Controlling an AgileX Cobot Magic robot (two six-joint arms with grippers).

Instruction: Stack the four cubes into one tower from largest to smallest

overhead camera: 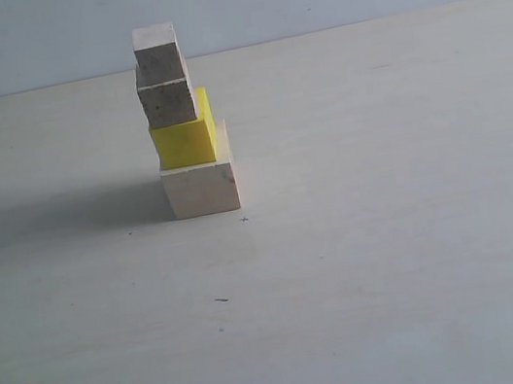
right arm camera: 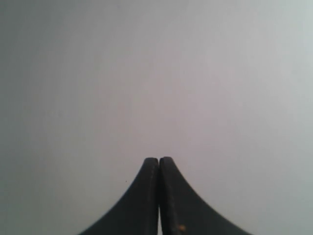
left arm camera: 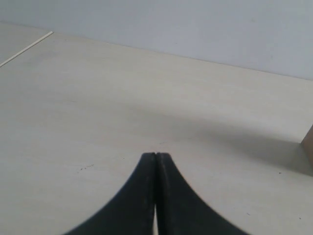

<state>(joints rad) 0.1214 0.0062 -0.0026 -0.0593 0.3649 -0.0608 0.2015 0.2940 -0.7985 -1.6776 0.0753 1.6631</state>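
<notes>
The tower is standing. The large pale natural-wood cube (overhead camera: pixel 201 189) sits on the pale table (overhead camera: pixel 391 229), and everything else stacks up from it. The bright yellow medium cube (overhead camera: pixel 182 143) is directly on top of it. Above that comes one small greyish-pink rough-faced cube (overhead camera: pixel 167 101), with the second small greyish-pink cube (overhead camera: pixel 159 58) as the cap. The column's long axis is upright, but each level sits slightly toward the left edge of the wood cube as the exterior view shows it, so the stack looks stepped rather than flush.

Neither arm appears anywhere near the wood cube in that view. The left gripper (left arm camera: pixel 156 155) has its black fingers pressed together with nothing between them, pointing across bare table. A tan sliver (left arm camera: pixel 309 142) at the frame's edge may be the wood cube's corner, with a shadow stretching from it. The right gripper (right arm camera: pixel 159 160) is likewise clamped on nothing and faces only a blank pale surface.

To my eye the stacking is done. If a nudge were needed, the left arm looks the nearer one, since the wood cube lies on its side of the table.
</notes>
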